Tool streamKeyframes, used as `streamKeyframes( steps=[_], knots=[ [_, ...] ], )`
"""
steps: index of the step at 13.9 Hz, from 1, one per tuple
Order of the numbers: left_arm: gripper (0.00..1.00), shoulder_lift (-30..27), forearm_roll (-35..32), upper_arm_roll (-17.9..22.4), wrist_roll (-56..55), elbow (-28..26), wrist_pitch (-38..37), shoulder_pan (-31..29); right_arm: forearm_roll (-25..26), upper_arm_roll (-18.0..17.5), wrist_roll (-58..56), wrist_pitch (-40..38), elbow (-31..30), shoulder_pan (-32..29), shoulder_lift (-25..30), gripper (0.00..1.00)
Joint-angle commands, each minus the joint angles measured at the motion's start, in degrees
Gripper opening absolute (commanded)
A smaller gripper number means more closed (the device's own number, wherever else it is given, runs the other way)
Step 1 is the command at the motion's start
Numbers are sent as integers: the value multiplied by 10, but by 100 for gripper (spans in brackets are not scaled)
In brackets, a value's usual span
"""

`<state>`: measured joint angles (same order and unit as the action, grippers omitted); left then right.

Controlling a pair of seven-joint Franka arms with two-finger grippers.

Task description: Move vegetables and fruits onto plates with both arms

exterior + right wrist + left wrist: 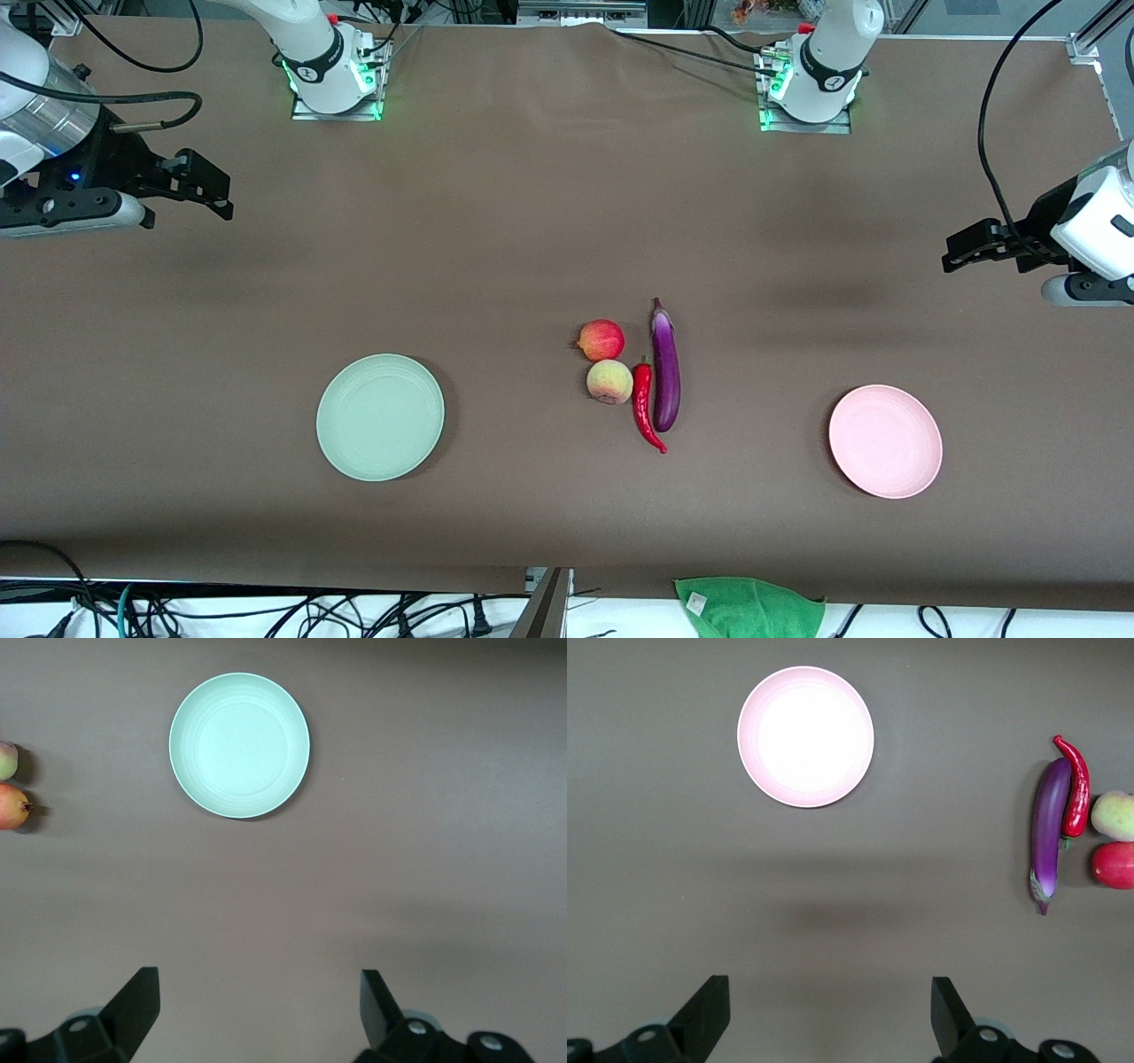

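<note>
Both arms wait with fingers wide: left gripper (830, 1014) over bare table near the pink plate (885, 440), right gripper (260, 1010) near the green plate (380, 416). The 4 items cluster between the plates.

The front view looks down from high across the tabletop (532, 221) toward both bases; each wrist view looks straight down (from well above), showing one plate.
</note>
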<state>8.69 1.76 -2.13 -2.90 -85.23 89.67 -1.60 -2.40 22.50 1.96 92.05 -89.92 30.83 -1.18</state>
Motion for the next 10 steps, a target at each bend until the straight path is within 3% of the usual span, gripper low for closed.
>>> streamKeyframes(
  steps=[1, 10],
  knots=[
    [100, 7, -11, -3, 2, 16, -6, -3, -9, 1, 3, -3, 5, 1, 0, 100],
    [100, 18, -11, -2, 2, 33, -7, -2, -9, 4, 2, -5, 5, 0, 1, 100]
  ],
)
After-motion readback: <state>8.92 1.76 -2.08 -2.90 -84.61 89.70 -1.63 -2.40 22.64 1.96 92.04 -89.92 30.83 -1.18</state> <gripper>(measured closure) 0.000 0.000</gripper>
